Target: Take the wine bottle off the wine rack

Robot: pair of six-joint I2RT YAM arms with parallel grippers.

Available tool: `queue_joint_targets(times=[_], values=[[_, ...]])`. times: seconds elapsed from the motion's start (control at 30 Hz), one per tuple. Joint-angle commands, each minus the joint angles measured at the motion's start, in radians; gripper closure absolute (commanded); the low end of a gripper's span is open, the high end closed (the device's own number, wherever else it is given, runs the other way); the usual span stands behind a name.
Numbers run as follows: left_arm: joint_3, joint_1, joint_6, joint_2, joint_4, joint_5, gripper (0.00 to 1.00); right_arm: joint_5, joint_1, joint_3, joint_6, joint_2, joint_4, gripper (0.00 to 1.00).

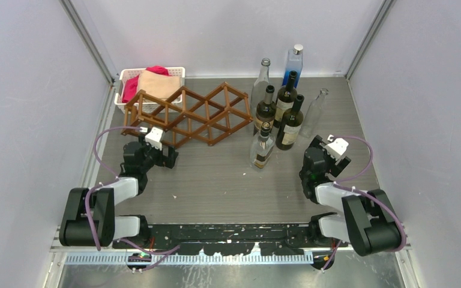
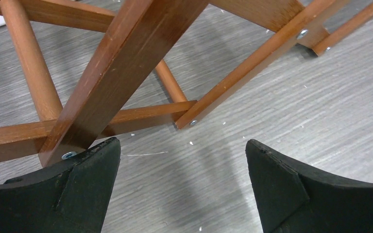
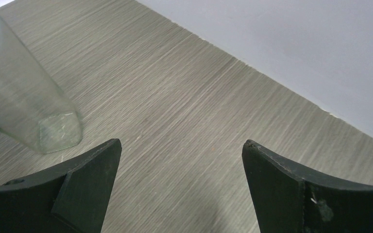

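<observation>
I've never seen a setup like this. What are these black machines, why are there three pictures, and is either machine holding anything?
These are two robot arms bolted to the near edge of a grey table. The wide picture comes from a fixed camera above and behind them. The other two come from small cameras on each wrist, so the black shapes at the bottom are that arm's own two fingers.

The left gripper is open, right beside the brown wooden wine rack. The right gripper is open too, near a clear glass bottle. Neither holds anything.

A cluster of upright bottles stands beside the rack, and no bottle shows in the rack itself. A white basket of cloths sits behind the rack.
</observation>
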Motion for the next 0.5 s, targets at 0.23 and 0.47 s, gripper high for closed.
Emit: queue_joint_targets(times=[0.23, 0.47], values=[[-0.002, 0.006, -0.083, 0.221, 0.446, -0.094, 0.0, -0.205, -0.125, 0.038, 0.019, 0.129, 0.237, 0.0], [0.02, 0.006, -0.094, 0.28, 0.452, -0.119, 0.0, -0.395, -0.162, 0.072, -0.032, 0.236, 0.289, 0.0]])
